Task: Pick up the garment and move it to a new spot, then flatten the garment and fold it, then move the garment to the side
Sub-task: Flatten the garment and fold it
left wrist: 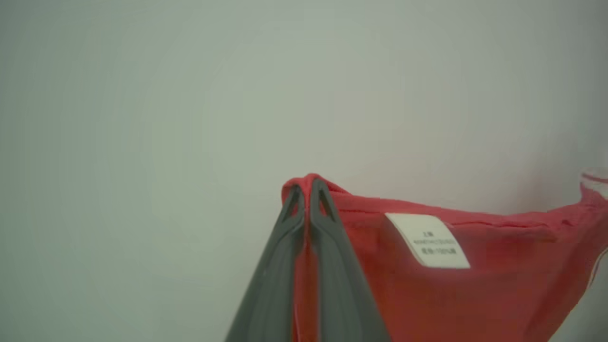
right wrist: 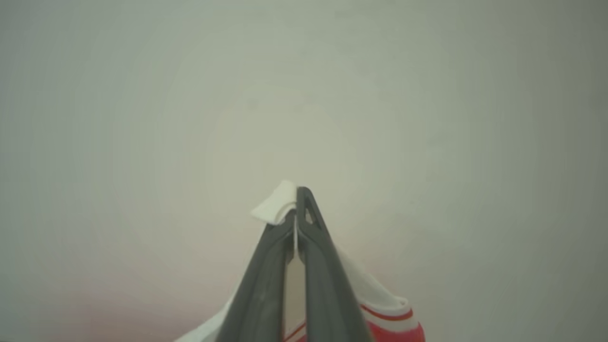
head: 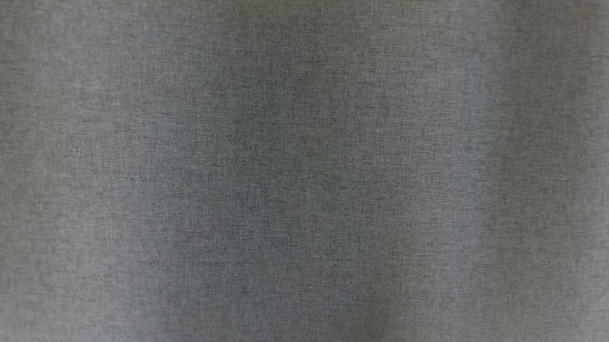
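1. The garment (left wrist: 475, 294), red, is seen in the left wrist view hanging as a sagging sheet to the right of the fingers. Its hemmed top edge runs across to that view's right border.
2. A white label (left wrist: 427, 240) is sewn just below that top edge, near the fingers. Its small printed lines are too blurred to be read.
3. The left gripper (left wrist: 308, 190) is pressed together on the end of the red edge. A small peak of cloth is pinched at its tips, and red fabric is seen in the slit between the two fingers.
4. At the far right of that edge a small pale piece is seen, too blurred to be identified.
5. In the right wrist view a white trim (right wrist: 275, 204) of the garment is pinched by the right gripper (right wrist: 295, 209), whose fingers are closed on it. A short white flap sticks out just left of the tips.
6. Below those fingers white cloth is draped, crossed by a thin red stripe (right wrist: 384, 313), with solid red beneath it at the bottom border.
7. Behind the garment in both wrist views a plain pale background (left wrist: 142, 142) is seen, out of focus.
8. In the head view a grey weave (head: 304, 171) is seen very close, shaded in soft vertical bands. It does not belong to the garment.
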{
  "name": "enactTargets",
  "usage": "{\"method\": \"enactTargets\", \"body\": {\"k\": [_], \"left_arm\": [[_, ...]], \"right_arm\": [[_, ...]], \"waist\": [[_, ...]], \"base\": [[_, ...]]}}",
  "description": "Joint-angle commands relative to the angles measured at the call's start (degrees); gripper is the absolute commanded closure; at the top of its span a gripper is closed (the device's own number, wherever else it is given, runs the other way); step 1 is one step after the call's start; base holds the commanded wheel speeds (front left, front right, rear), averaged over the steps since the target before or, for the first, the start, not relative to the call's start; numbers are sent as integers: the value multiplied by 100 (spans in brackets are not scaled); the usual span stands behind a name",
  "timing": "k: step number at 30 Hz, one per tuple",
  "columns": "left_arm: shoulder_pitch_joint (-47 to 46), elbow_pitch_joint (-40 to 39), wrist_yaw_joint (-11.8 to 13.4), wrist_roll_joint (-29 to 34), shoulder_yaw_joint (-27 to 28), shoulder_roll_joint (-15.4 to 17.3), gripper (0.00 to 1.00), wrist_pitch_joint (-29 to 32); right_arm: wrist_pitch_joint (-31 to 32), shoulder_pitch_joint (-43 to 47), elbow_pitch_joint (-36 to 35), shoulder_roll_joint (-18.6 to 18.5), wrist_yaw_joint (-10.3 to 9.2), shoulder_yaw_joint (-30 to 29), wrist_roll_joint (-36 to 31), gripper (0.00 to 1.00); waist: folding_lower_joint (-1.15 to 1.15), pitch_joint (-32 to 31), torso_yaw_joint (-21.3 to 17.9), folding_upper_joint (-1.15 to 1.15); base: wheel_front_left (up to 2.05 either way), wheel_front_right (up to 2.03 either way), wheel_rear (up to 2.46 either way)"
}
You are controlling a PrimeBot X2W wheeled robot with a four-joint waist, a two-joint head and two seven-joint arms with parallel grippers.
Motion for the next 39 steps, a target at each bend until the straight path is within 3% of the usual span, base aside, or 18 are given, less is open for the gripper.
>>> {"method": "enactTargets", "body": {"k": [1,8,14,16,20,23,28,35,39], "left_arm": [[280,41,17,-188,-87,153,100,-107],[1557,-286,16,-1015,-271,389,100,-643],[3341,-983,43,-1352,-326,729,100,-947],[4074,-1328,131,-1499,-243,784,100,-983],[5616,-2252,543,-1780,26,951,100,-1019],[6770,-3116,919,-1807,260,1015,100,-1029],[8674,-4164,1409,-1739,514,1017,100,-1026],[10757,-4682,1877,-1472,823,778,100,-1028],[11379,-4618,1934,-1184,890,648,100,-1028]], "right_arm": [[-104,373,53,15,-12,155,151,100],[-422,1918,-391,190,-12,1036,1024,100],[-585,4001,-1734,17,-12,1711,2445,100],[-567,4790,-2184,-137,-12,1970,2706,100],[-551,6258,-3075,-439,-12,2257,3080,100],[-468,7408,-3613,-699,-12,2207,3243,100],[-304,9310,-4351,-715,-12,1649,3484,100],[411,11705,-5374,-249,-12,797,3080,100],[1004,12587,-5829,57,-13,479,2748,100]], "waist": [[-1,-89,-41,-1],[-1,-633,-152,-1],[-1,-1306,-311,-1],[-1,-1500,-337,-1],[-1,-1836,-366,-1],[-1,-2077,-312,-1],[-1,-2492,-208,-1],[-1,-3025,-134,-1],[-1,-3228,-43,-1]], "base": [[0,0,0],[0,0,0],[0,0,0],[0,0,0],[0,0,0],[0,0,0],[0,0,0],[0,0,0],[0,0,0]]}}
